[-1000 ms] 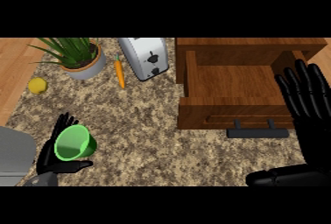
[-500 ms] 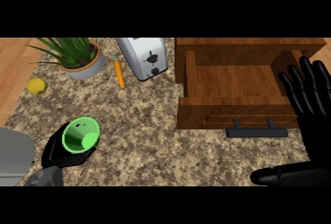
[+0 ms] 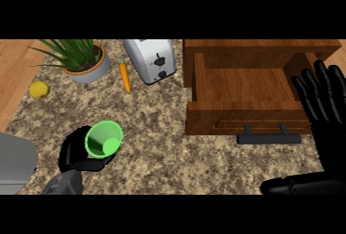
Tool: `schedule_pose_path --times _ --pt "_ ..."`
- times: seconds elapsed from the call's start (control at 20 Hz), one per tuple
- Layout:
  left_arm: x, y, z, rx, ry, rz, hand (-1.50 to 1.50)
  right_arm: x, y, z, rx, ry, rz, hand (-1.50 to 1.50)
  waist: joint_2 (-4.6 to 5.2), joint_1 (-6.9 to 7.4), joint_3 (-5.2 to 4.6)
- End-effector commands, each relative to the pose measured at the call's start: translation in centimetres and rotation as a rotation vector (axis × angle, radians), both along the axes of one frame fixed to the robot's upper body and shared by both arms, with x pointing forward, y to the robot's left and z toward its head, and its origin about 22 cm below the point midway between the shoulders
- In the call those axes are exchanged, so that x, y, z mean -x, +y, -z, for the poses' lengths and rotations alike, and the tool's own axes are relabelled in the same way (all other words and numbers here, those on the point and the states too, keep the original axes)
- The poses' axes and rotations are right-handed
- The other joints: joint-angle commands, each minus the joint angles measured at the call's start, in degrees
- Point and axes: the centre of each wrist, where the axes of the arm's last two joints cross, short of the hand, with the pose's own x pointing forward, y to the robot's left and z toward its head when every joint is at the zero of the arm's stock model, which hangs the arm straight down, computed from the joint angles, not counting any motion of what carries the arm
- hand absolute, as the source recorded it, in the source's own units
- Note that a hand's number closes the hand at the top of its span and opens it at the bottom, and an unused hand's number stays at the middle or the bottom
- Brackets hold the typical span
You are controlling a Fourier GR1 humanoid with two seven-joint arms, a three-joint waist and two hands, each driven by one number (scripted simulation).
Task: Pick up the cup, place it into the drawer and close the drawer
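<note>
Your left robot hand (image 3: 74, 154) is curled round the cup (image 3: 103, 139) over the bench (image 3: 169, 132); the open drawer (image 3: 243, 84) sits just left of your right robot hand (image 3: 327, 123), which is spread open.

Cup (image 3: 103, 139) left of drawer (image 3: 246, 118), toaster (image 3: 154, 59) behind.

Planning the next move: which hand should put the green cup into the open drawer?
Left. The left hand is curled round the green cup, so no handover is needed. The right hand rests open beside the open drawer, holding nothing.
</note>
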Motion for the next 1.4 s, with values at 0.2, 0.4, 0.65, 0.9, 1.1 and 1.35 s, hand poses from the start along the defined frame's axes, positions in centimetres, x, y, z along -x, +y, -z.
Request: schedule_pose_path --times 0.2,0.4,0.65,0.9,1.1,1.35 --pt "-1.7 -2.1 -1.5 0.001 -0.180 -0.034 1.50 -0.6 -1.1 0.0 0.014 0.020 0.008 -1.50 -0.13 0.41 0.08" --pt "-3.1 -3.9 -3.5 0.061 -0.252 0.031 1.50 1.0 -1.1 -0.7 0.005 0.024 0.013 -1.50 -0.34 0.51 0.11" --pt "-5.4 -5.7 -8.8 -0.001 -0.298 0.153 1.50 -0.9 -0.2 0.0 -0.006 0.030 0.018 -1.50 -0.44 1.12 0.15" --pt "-5.2 -7.2 -13.8 0.014 -0.310 0.192 1.50 0.8 -1.2 0.6 0.029 0.028 -0.005 -1.50 -0.36 0.68 0.12" --pt "-6.2 -10.2 -18.0 0.038 -0.309 0.247 1.50 1.0 -1.2 0.2 0.014 0.025 0.013 -1.50 -0.35 0.47 0.11" --pt "-6.8 -13.9 -23.1 0.023 -0.344 0.223 1.50 1.2 -1.5 0.0 -0.010 0.019 0.032 -1.50 -0.31 0.21 0.09"
